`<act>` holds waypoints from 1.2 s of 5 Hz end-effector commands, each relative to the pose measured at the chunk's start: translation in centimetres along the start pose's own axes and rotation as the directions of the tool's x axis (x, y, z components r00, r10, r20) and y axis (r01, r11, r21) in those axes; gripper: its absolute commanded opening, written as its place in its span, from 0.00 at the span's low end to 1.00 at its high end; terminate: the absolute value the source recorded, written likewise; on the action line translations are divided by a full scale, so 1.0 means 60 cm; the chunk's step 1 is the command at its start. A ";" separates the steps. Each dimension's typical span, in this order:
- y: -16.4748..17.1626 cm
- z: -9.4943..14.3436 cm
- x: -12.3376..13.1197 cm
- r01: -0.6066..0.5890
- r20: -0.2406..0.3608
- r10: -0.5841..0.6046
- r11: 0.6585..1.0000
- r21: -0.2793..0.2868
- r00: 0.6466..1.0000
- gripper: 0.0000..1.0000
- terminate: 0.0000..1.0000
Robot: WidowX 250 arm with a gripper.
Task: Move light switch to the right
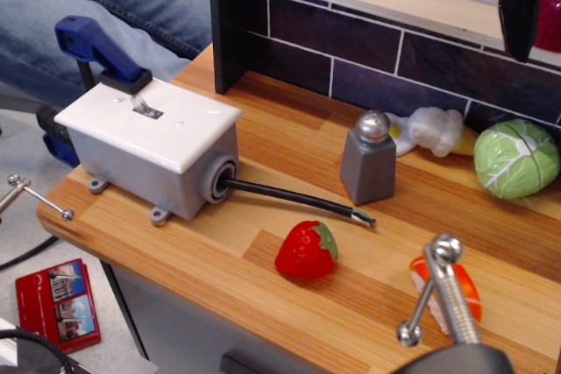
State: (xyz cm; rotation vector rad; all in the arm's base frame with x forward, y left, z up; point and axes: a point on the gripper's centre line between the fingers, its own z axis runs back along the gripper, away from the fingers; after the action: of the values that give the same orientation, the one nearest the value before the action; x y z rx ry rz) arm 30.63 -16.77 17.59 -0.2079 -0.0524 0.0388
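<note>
A robot-testing mock-up of a kitchen: a toy wooden counter (289, 295) with a dark tiled backsplash (351, 50), plastic strawberry (306, 251) and cabbage (515, 158), a seated person's jeans (123, 6) alongside.

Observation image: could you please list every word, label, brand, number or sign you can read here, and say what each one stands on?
No text here can be read.
Red card on the floor at lower left: printed pictures and perhaps small lettering, too small and blurred to read.
Light switch and its white plate: no markings visible.
Salt shaker: no label visible.
</note>
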 end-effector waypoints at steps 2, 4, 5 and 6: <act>0.044 0.009 -0.012 0.003 -0.008 -0.003 1.000 0.001 1.000 1.00 0.00; 0.166 0.040 -0.031 0.023 -0.011 -0.023 1.000 0.000 1.000 1.00 0.00; 0.225 0.052 -0.047 0.026 -0.002 -0.026 1.000 0.013 1.000 1.00 0.00; 0.267 0.044 -0.064 0.049 -0.002 -0.049 0.997 0.062 0.999 1.00 0.00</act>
State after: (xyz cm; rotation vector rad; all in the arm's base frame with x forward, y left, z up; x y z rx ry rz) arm 25.63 -0.28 14.79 -0.1299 -0.0032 0.0024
